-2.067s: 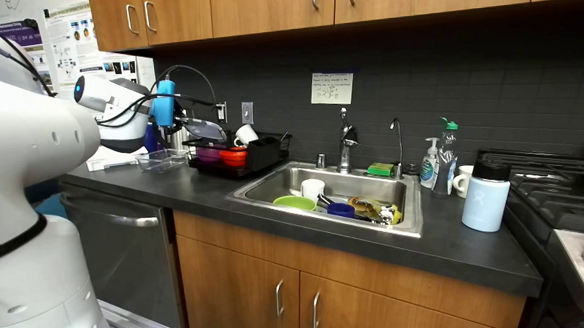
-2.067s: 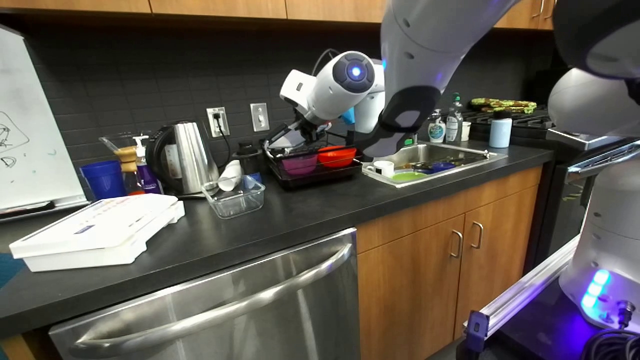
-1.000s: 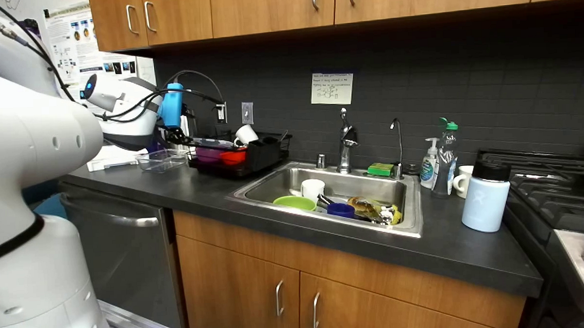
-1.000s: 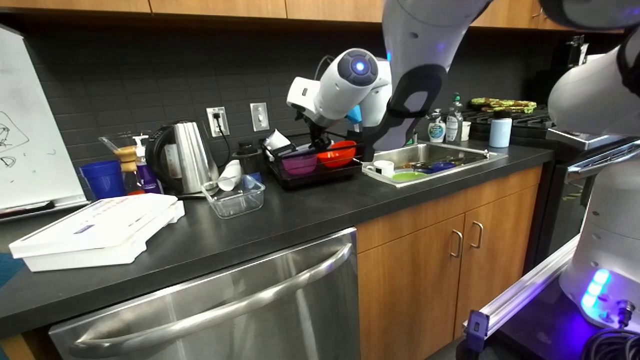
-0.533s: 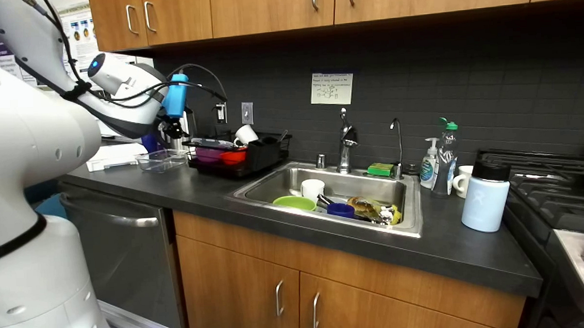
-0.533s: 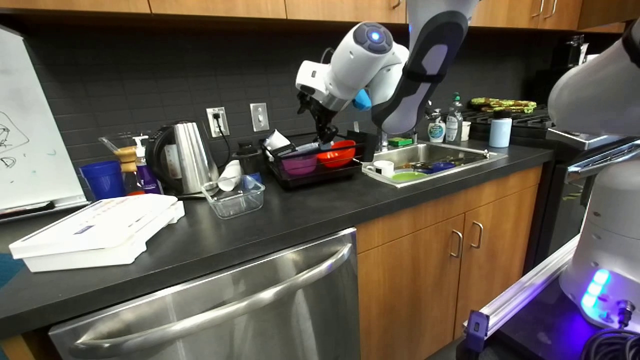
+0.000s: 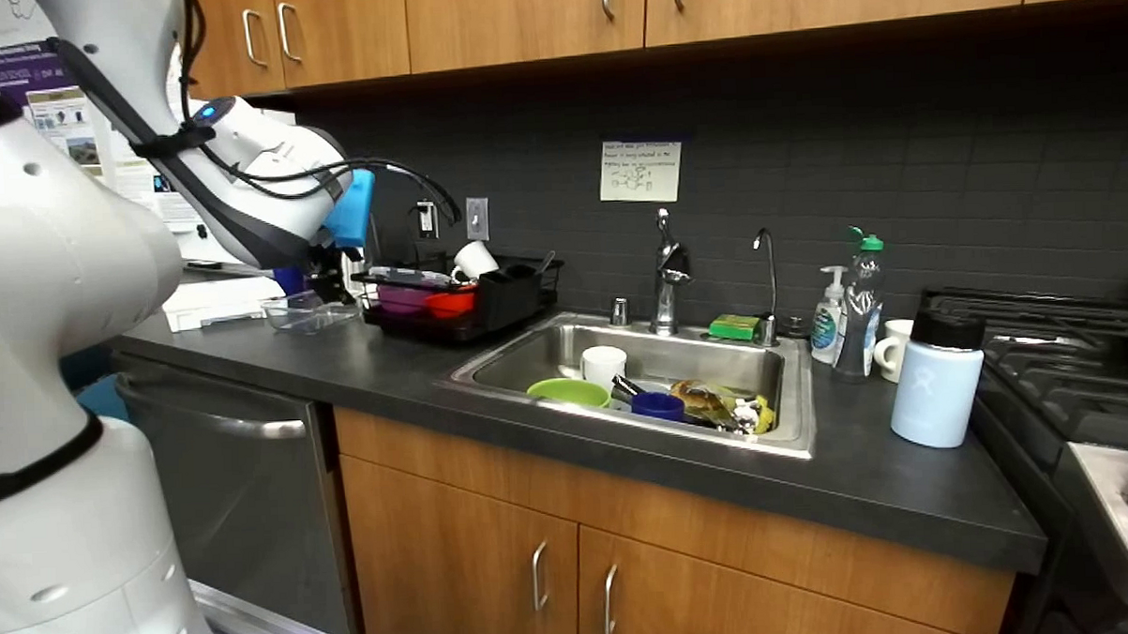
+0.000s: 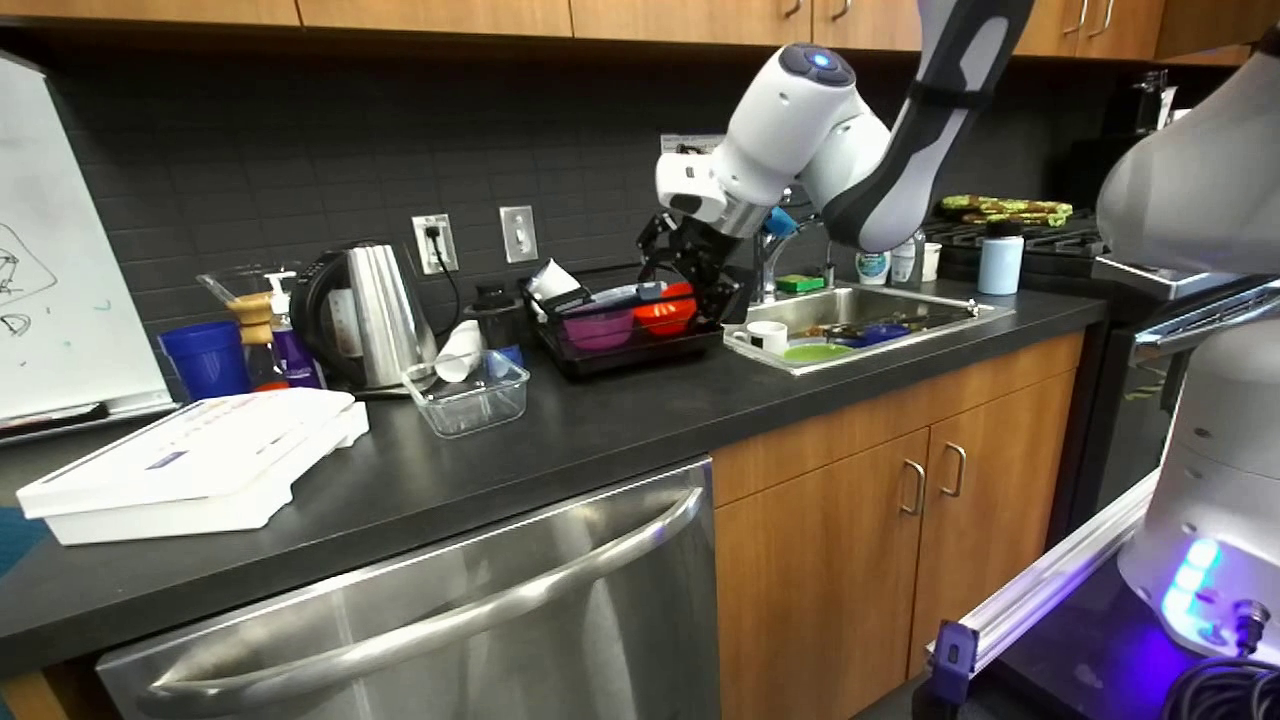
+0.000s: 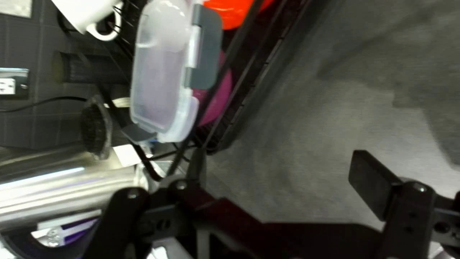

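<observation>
In an exterior view we see the sink [image 7: 706,364] holding a white mug [image 7: 604,365], a green bowl [image 7: 567,390] and a blue cup [image 7: 658,407]. In an exterior view the dish rack [image 8: 630,358] carries a purple bowl [image 8: 600,330] and a red bowl [image 8: 662,317]; near it on the desk [image 8: 590,430] stands a glass dish [image 8: 470,408]. In the wrist view we see a clear lidded container [image 9: 158,82] lying in the dish rack over the purple bowl; its contents we cannot make out. The fingers [image 9: 372,183] are released and spread wide, with the desk showing between them. The clear lidded container lies outside that gap, beyond the finger on the rack side.
</observation>
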### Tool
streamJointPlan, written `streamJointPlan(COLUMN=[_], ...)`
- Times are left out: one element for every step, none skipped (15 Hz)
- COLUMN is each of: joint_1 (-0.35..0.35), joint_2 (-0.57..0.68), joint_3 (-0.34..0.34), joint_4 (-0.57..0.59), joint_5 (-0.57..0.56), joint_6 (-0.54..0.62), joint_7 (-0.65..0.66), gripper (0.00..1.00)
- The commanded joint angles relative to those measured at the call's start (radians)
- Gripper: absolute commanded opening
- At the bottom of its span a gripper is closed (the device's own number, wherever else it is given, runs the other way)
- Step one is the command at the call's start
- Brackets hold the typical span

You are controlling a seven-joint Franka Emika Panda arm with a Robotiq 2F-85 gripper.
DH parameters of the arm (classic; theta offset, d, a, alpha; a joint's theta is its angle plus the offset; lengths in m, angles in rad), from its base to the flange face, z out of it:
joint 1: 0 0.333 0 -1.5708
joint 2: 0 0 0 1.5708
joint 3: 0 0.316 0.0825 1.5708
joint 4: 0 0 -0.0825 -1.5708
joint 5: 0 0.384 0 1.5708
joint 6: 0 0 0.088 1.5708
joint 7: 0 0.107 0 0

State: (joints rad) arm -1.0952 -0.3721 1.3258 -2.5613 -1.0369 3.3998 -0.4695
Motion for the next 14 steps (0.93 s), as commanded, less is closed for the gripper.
streamJointPlan(joint_1=[0.211, 0.272, 0.291, 0.323, 0.34, 0.355, 0.362, 0.371, 0.378, 0.383, 0.389, 0.392, 0.394, 0.395], joint_2=[0.249, 0.28, 0.287, 0.29, 0.295, 0.299, 0.304, 0.307, 0.309, 0.334, 0.338, 0.339, 0.345, 0.35], joint_3=[-0.21, -0.275, -0.297, -0.327, -0.345, -0.355, -0.366, -0.373, -0.38, -0.383, -0.385, -0.386, -0.386, -0.384], joint_4=[-0.068, -0.084, -0.106, -0.135, -0.162, -0.181, -0.202, -0.218, -0.232, -0.219, -0.22, -0.224, -0.224, -0.224], joint_5=[-0.155, -0.186, -0.199, -0.187, -0.181, -0.172, -0.175, -0.177, -0.181, -0.213, -0.222, -0.228, -0.238, -0.245], joint_6=[-0.134, -0.159, -0.156, -0.153, -0.146, -0.143, -0.127, -0.12, -0.115, -0.134, -0.138, -0.134, -0.135, -0.14], joint_7=[-0.073, -0.07, -0.068, -0.083, -0.096, -0.103, -0.112, -0.113, -0.115, -0.096, -0.091, -0.095, -0.097, -0.097], gripper=[1.0, 1.0, 1.0, 1.0, 1.0, 1.0, 1.0, 1.0, 1.0, 1.0, 1.0, 1.0, 1.0, 1.0])
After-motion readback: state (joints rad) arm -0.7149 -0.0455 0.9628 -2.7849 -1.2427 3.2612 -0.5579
